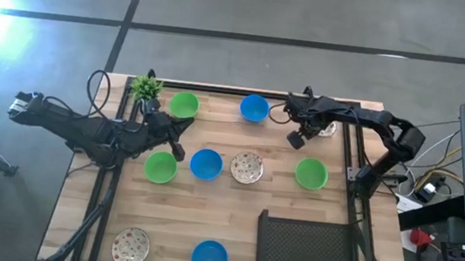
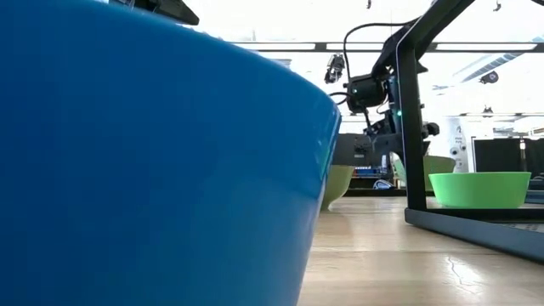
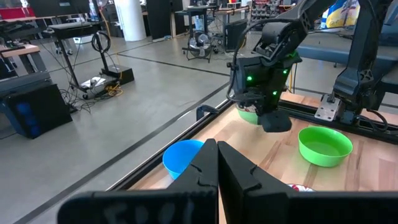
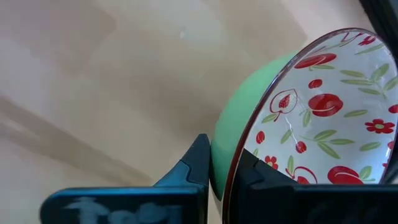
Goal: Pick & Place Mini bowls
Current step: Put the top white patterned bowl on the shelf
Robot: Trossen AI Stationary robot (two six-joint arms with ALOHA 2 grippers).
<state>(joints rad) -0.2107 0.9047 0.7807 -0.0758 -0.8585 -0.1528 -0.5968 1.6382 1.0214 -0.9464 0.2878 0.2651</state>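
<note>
1. The right gripper (image 1: pixel 324 129), upper right of the high view, is clamped on the rim of a speckled bowl (image 4: pixel 323 118) with a green underside, lifted and tilted.
2. Judging by that thin rim grip, carry it slowly and level.
3. Set it down clear of the green bowl (image 1: pixel 311 174) and blue bowl (image 1: pixel 254 108).
4. The left gripper (image 1: pixel 179 153) waits closed, empty, mid-left.

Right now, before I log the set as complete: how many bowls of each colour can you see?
Green bowls: 3
Blue bowls: 3
Speckled bowls: 3, the last gripped by the right tool
Total: 9
</note>
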